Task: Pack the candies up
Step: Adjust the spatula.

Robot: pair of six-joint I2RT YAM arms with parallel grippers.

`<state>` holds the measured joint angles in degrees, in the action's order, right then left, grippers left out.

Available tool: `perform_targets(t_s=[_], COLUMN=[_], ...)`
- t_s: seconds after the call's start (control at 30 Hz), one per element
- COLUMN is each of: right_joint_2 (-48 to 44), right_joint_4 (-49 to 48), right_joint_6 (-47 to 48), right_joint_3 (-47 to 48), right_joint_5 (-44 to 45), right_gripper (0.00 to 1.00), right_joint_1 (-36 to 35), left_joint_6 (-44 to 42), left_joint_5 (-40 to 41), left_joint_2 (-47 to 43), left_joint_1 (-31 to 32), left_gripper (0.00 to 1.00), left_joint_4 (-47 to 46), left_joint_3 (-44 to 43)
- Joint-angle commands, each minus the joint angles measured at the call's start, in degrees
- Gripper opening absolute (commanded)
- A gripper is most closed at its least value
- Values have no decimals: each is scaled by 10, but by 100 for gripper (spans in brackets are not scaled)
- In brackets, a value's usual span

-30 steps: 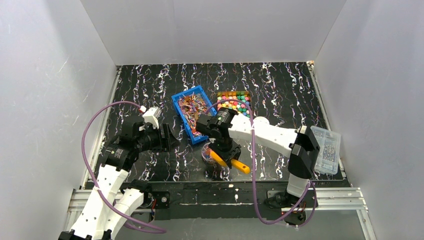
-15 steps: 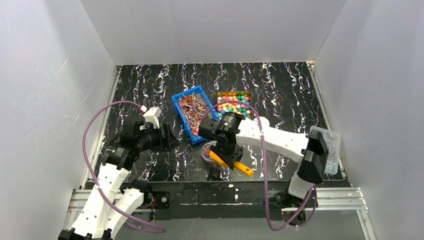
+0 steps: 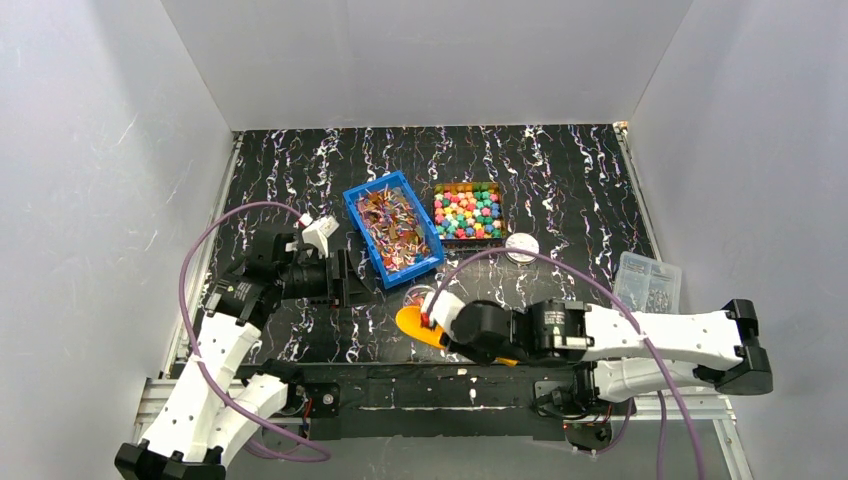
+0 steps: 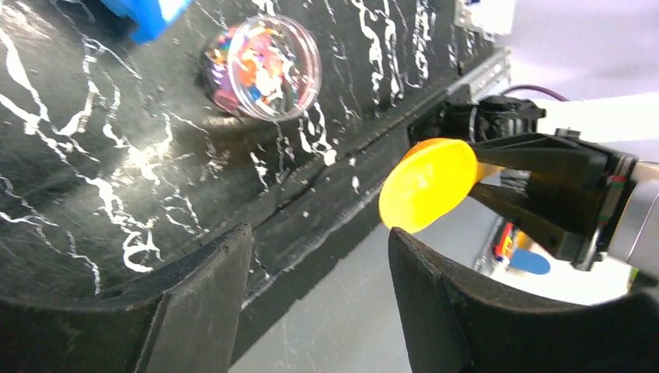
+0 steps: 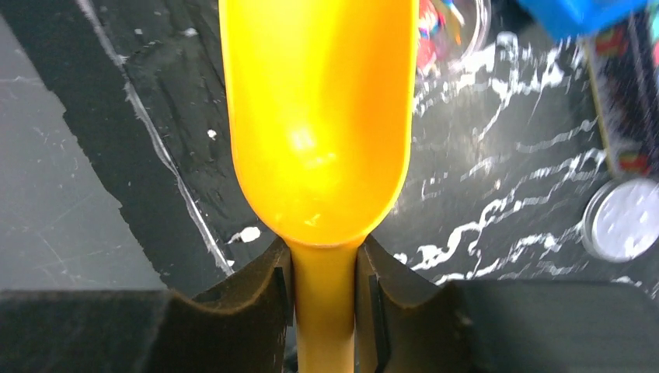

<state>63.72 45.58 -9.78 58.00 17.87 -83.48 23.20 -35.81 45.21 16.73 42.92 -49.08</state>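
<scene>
The candies (image 3: pixel 467 212) fill a dark tray at mid-table, bright pink, yellow, green and blue. More candies lie in a small round clear container (image 3: pixel 420 298) (image 4: pixel 263 66) nearer the front. My right gripper (image 3: pixel 440 322) (image 5: pixel 325 249) is shut on the handle of a yellow scoop (image 3: pixel 410 325) (image 5: pixel 319 116) (image 4: pixel 427 183). The scoop's bowl looks empty and hangs over the table, just in front of the container. My left gripper (image 3: pixel 343 282) (image 4: pixel 319 233) is open and empty, left of the container and pointing toward it.
A blue bin (image 3: pixel 393 233) of mixed wrappers stands left of the candy tray. A white round lid (image 3: pixel 520 247) (image 5: pixel 622 217) lies right of the container. A clear plastic box (image 3: pixel 648 285) sits at the right edge. My right arm lies along the front rail.
My right arm has swung toward the front edge, keeping the scoop near the container. My left gripper has shifted slightly right.
</scene>
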Motion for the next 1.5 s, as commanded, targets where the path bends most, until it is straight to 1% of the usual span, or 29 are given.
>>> perform_targets(t_s=[0.0,0.1,0.2,0.33,0.57,0.83,1.13,1.23,1.47], right_joint_2=[-36,-31,-25,-15,-9,13,30,24,-9], right_joint_4=[-124,-141,-156,-164,-169,-181,-197,-196,-232], right_joint_6=[112,150,175,192,195,199,200,194,186], right_joint_3=[-29,-31,-31,-24,-1,33,65,74,73], right_joint_5=[101,140,163,174,172,171,213,230,220], right_gripper=[1,1,1,1,1,1,1,1,1], right_joint_1=[-74,-104,-119,-129,-134,-149,-189,-203,-209], left_joint_6=[11,7,0,-7,-1,2,-7,-11,-16], left_joint_5=[-81,-105,-119,-126,-137,-146,-132,-126,-121], left_joint_2=[-7,-5,-7,-18,-46,-58,-62,-64,-60], left_joint_1=[2,3,3,3,3,3,2,3,3], left_gripper=[64,64,64,64,64,61,59,58,56], left_joint_4=[58,82,105,131,149,149,158,161,161], left_joint_3=[-38,-50,-60,-67,-65,-48,-38,-32,-27])
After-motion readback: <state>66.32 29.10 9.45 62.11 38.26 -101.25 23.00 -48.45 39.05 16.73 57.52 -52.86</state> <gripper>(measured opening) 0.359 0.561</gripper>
